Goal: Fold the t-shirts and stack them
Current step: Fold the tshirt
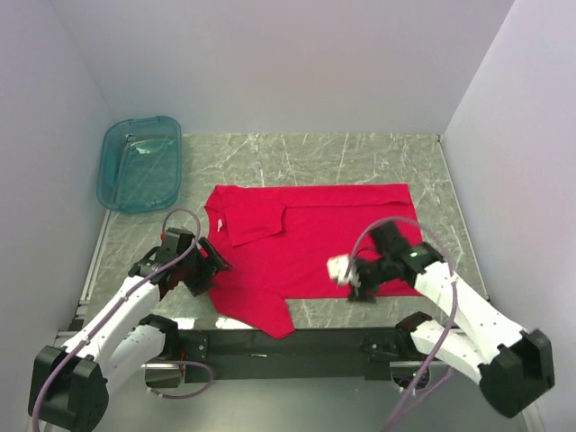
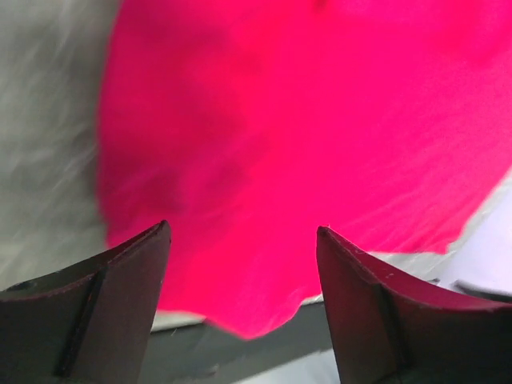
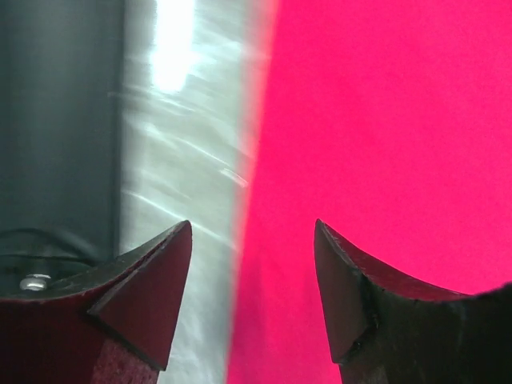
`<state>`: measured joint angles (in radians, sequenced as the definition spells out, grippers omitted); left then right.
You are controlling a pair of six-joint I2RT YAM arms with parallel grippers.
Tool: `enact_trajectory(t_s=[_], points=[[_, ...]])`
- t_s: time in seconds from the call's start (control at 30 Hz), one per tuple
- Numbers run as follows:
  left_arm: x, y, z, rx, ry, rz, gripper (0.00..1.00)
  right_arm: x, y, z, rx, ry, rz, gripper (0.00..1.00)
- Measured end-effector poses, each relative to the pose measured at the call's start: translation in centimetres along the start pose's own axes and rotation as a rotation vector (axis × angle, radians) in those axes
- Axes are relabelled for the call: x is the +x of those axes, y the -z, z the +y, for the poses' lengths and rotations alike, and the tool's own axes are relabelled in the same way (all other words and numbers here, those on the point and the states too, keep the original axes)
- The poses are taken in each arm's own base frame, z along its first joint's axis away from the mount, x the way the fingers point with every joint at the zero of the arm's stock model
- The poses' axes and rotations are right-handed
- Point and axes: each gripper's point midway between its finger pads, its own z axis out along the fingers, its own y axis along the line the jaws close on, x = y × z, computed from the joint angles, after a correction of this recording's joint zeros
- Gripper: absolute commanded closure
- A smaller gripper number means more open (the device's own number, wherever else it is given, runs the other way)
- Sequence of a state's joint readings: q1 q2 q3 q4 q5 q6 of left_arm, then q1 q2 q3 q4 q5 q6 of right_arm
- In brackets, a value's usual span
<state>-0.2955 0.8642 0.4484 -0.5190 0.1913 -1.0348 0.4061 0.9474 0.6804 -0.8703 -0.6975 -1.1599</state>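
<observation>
One bright red t-shirt (image 1: 306, 241) lies spread on the marble table, partly folded, with a sleeve turned over at its upper left and a corner (image 1: 274, 319) hanging toward the near edge. My left gripper (image 1: 214, 266) hovers at the shirt's left edge, open, with nothing between its fingers; the left wrist view shows the red cloth (image 2: 304, 144) below the open gripper (image 2: 244, 232). My right gripper (image 1: 353, 283) is over the shirt's near hem, open and empty. Seen from the right wrist, the hem edge (image 3: 252, 208) runs between the spread fingers of that gripper (image 3: 253, 228).
A translucent teal plastic tub (image 1: 141, 162) sits at the table's far left corner. White walls close in the left, back and right. A black rail (image 1: 297, 342) runs along the near edge between the arm bases.
</observation>
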Motion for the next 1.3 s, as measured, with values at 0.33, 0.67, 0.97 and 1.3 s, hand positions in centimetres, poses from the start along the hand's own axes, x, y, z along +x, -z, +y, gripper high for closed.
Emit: enact_trajectory(t_s=[0.33, 0.67, 0.97, 1.3], points=[[-2.1, 6.3, -4.4, 0.186, -0.142, -0.162, 0.16, -6.2, -8.7, 8.6, -0.435, 0.41, -0.004, 0.35], [-5.1, 18.1, -7.9, 0.57, -0.186, -0.63, 0.01, -10.3, -16.3, 11.0, -0.383, 0.589, 0.091, 0.37], [-5.7, 19.1, -7.4, 0.565, -0.182, -0.694, 0.01, -9.1, -18.4, 10.0, -0.318, 0.527, 0.177, 0.84], [-5.9, 18.8, -7.4, 0.541, -0.209, -0.689, 0.01, -12.0, -15.2, -3.2, -0.097, 0.008, 0.034, 0.82]])
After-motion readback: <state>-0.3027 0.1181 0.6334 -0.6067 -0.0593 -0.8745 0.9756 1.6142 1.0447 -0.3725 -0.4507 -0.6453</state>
